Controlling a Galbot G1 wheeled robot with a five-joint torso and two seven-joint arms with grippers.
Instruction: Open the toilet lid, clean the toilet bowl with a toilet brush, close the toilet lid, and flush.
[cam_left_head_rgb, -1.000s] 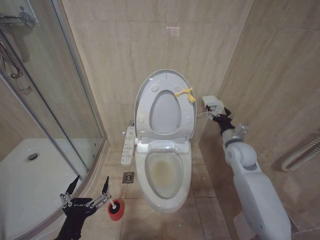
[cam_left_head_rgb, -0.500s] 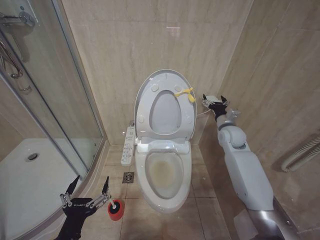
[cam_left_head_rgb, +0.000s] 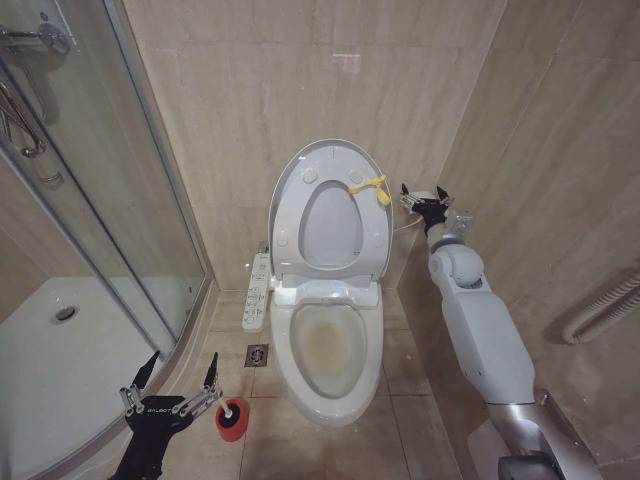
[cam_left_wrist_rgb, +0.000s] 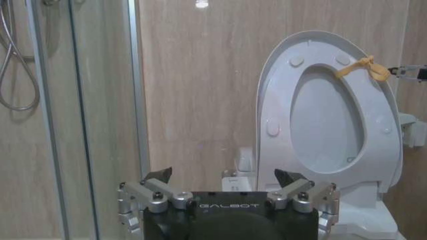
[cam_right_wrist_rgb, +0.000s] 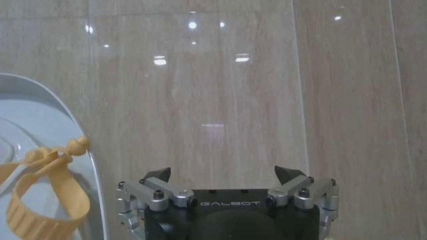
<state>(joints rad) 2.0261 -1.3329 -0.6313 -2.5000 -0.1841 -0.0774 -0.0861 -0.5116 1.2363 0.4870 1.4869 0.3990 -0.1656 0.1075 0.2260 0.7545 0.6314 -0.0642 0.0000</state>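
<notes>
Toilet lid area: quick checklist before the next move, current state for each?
1. Toilet lid up against the wall: ok.
2. Toilet bowl exposed, stained inside: ok.
3. Right gripper open, empty, beside the lid's yellow tag, not touching: ok.
4. Left gripper open, low by the red holder: ok.
5. Brush in hand: not ok, neither gripper holds anything.
6. Brush in the holder: ok.

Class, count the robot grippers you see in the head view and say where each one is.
2: the left gripper low by the red holder cup, the right gripper raised beside the upright toilet lid.
</notes>
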